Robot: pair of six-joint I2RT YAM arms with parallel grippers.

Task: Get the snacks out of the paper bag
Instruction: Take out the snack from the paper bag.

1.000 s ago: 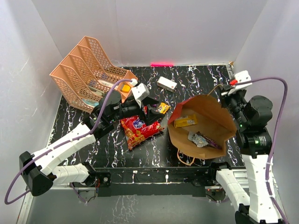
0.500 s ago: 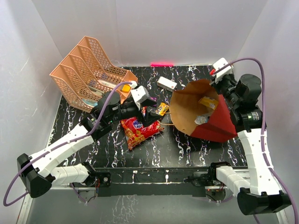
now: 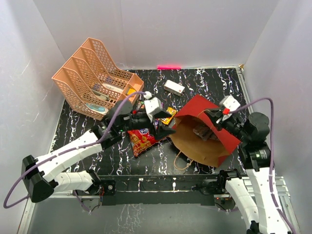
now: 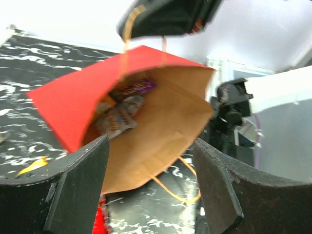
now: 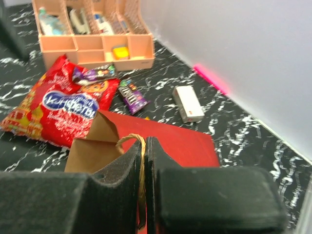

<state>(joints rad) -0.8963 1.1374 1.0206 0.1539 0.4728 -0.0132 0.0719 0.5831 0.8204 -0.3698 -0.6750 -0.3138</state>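
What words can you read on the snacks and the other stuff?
No text can be read for sure.
Chip bag: white letters on a blue logo, too blurred to read.
Brown candy packet: pale print, too small to read.
Purple packet: print too blurred to read.
White box: small print, too small to read.
Paper bag: no writing shows.

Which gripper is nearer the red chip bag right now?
Left. The left gripper hovers high above the chip bag; the right gripper is farther off, clamped on the paper bag.
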